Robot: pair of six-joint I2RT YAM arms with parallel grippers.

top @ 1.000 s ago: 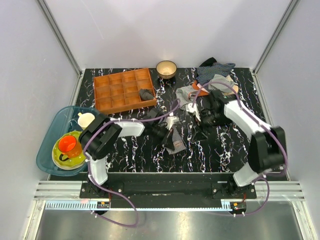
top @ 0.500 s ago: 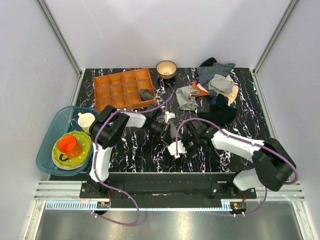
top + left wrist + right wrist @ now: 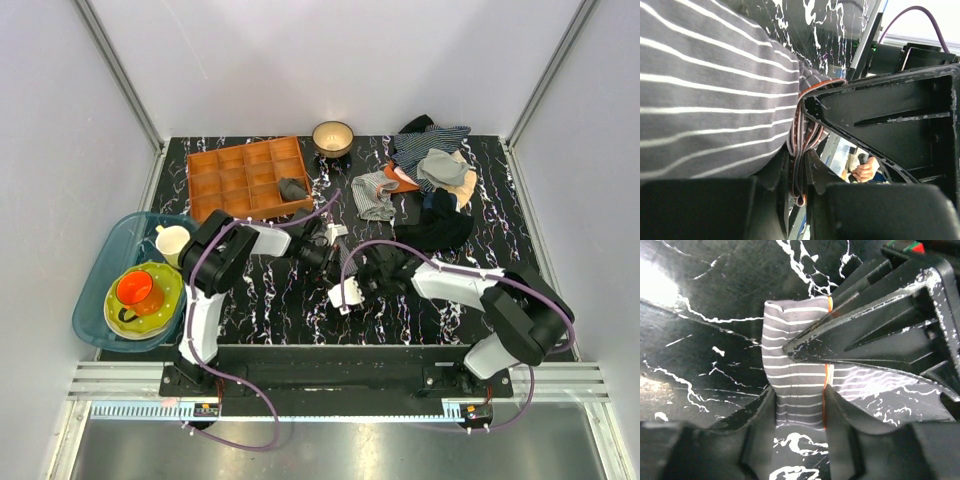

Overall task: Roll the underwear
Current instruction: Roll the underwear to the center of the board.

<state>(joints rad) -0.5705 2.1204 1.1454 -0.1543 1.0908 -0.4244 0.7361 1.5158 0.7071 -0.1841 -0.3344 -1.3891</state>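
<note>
The underwear (image 3: pixel 715 100) is grey cloth with fine white stripes and an orange-trimmed edge band. My left gripper (image 3: pixel 800 170) is shut on its bunched edge band. In the right wrist view a folded part of the underwear (image 3: pixel 795 365) stands on the black marble table (image 3: pixel 700 355), and my right gripper (image 3: pixel 799 400) is closing on it, a finger against each side. In the top view my left gripper (image 3: pixel 322 252) and right gripper (image 3: pixel 352 288) meet at the table's middle front. There the two grippers mostly hide the underwear.
An orange compartment tray (image 3: pixel 240 185) at back left holds a dark grey cloth bundle (image 3: pixel 292 188). A bowl (image 3: pixel 332 137) stands behind it. A clothes pile (image 3: pixel 432 165) and a blue-striped garment (image 3: pixel 373 196) lie at back right. A teal bin (image 3: pixel 100 290) of dishes is at left.
My right arm has come down at the middle front and is closing on the underwear. My left gripper has shifted slightly back with the cloth still in it.
</note>
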